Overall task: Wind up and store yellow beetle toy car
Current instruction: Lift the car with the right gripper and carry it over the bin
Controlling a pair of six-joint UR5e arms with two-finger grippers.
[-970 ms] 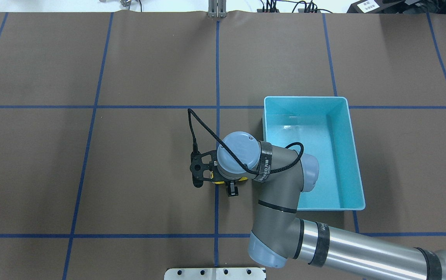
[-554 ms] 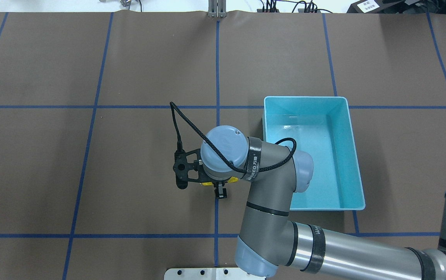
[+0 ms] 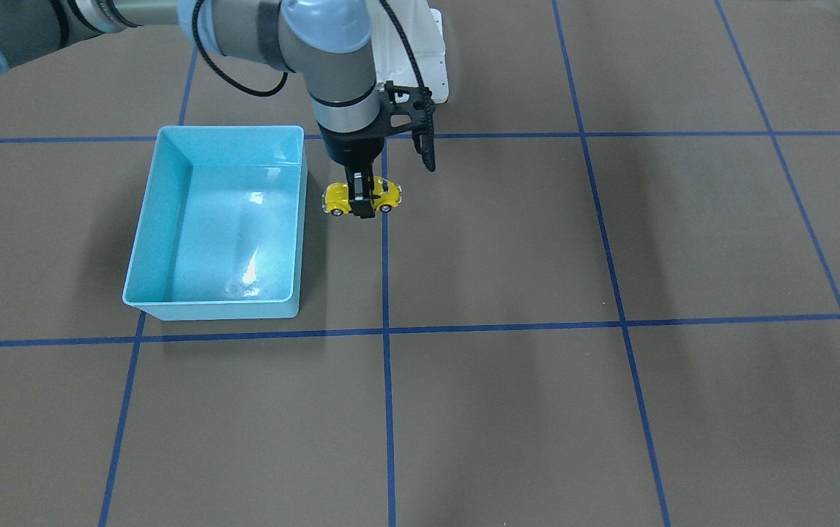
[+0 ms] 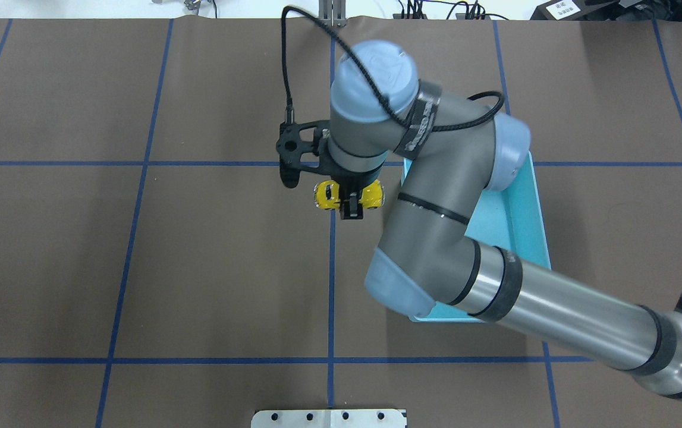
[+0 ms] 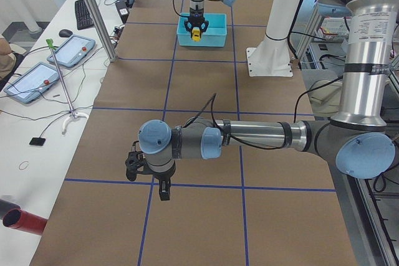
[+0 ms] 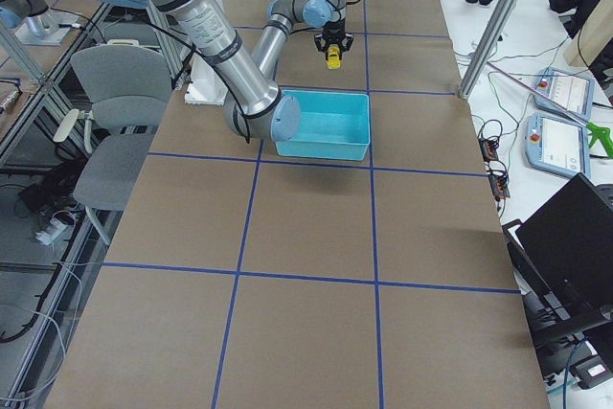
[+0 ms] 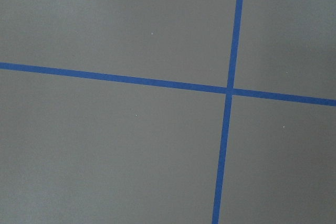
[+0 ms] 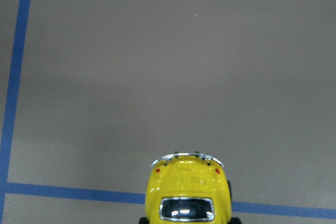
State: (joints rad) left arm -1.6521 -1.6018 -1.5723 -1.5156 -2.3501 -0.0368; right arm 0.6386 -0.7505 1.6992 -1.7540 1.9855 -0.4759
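Note:
The yellow beetle toy car [image 4: 327,196] is clamped across its middle by my right gripper [image 4: 351,207], which is shut on it and holds it above the table. It hangs just left of the light blue bin [image 4: 541,214], beside the bin's far left corner. In the front-facing view the car [image 3: 389,192] sits right of the bin's rim [image 3: 229,130], with the right gripper [image 3: 363,206] on it. The right wrist view shows the car's rear [image 8: 186,190] over brown table. My left gripper [image 5: 163,189] shows only in the exterior left view, low over the table, far from the car; I cannot tell whether it is open.
The bin shows nothing inside it. Blue tape lines [image 4: 332,285] grid the brown table cover. A white mounting plate [image 4: 329,418] lies at the near edge. My right arm [image 4: 436,238] overhangs the bin's near left part.
My right arm has risen and swung away from the robot with the car in its gripper, from by the bin's near left side to beside its far left corner.

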